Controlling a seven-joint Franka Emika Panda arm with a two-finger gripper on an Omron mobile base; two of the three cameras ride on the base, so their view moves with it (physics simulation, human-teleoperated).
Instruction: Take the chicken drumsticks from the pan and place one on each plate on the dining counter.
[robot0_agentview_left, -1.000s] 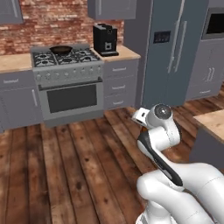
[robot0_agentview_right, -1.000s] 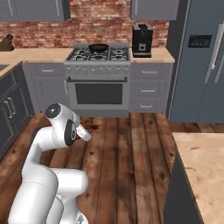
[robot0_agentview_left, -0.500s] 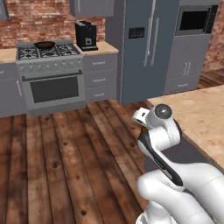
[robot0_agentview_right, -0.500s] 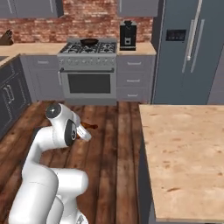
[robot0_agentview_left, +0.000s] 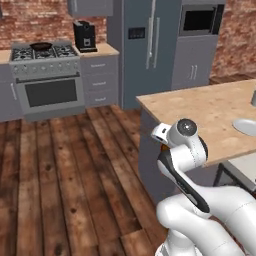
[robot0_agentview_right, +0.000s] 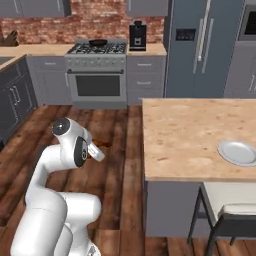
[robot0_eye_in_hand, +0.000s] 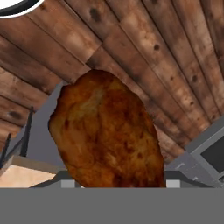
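Carrying a drumstick (robot0_eye_in_hand: 107, 131) clamped in my gripper (robot0_eye_in_hand: 113, 186) toward the dining counter (robot0_agentview_right: 185, 135); next, reach over the plate (robot0_agentview_right: 238, 152) and release.

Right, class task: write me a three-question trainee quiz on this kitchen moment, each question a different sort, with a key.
1. True or false: the gripper is shut on a chicken drumstick.
2. Multiple choice: where is the pan? A) on the stove B) on the dining counter C) on the floor
3. Fill in: the plate on the dining counter has ____ on it.

Key: 1 true; 2 A; 3 nothing.
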